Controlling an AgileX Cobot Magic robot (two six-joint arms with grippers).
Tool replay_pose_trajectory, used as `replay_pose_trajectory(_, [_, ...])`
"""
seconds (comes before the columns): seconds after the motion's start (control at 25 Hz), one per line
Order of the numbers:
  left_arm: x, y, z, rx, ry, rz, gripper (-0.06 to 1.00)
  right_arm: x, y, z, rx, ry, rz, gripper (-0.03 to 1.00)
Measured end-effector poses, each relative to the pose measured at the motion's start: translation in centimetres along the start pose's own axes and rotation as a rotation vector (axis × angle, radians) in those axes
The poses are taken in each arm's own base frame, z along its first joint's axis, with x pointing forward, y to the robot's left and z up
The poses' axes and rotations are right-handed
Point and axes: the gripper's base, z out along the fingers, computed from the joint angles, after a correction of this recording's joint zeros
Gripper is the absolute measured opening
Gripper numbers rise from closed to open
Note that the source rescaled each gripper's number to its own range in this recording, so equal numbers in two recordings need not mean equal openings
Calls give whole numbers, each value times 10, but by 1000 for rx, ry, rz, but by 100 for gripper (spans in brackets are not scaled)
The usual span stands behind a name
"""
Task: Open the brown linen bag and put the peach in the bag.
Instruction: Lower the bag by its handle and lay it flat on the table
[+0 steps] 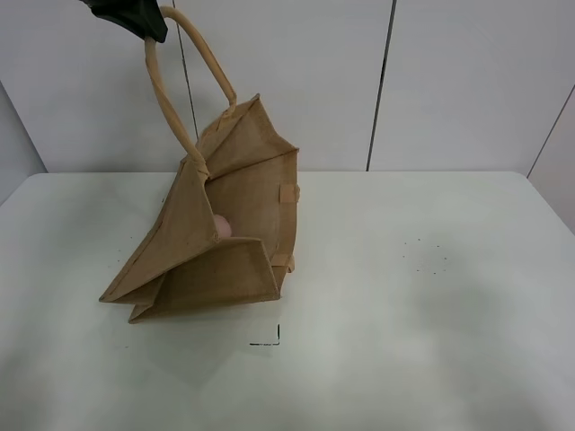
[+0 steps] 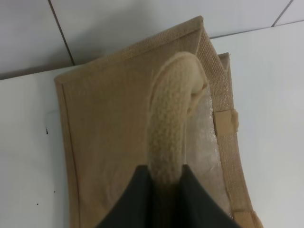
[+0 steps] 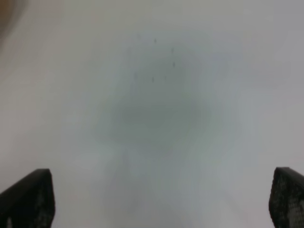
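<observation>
Left gripper (image 1: 144,22) clamped on handle (image 1: 166,103), 11 o'clock of bag (image 1: 247,175). Soft jute sags, so handle is the hold. Peach (image 1: 222,226) inside, light. Right gripper (image 3: 164,175) jaws apart.

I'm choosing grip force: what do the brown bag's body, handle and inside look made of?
The brown linen bag looks like coarse woven jute or linen, matte, weave visible. Its handle: thick knitted cotton-like cord, light tan. Its inner face has a glossy sheen, probably a clear laminated film.
</observation>
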Motion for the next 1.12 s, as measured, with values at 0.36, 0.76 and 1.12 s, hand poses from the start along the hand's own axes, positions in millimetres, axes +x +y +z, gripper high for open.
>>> replay_pose_trajectory(0.36, [0,0,0,0,0,0,0,13,1,-22,9,-162,-13,100])
replay_pose_trajectory(0.76, [16,0,69,17,175,-19,0,14,1,-21,9,-162,-13,100])
replay_pose_trajectory(1.12, [68,2,212,71,471,-41,0,14,1,-21,9,-162,-13,100])
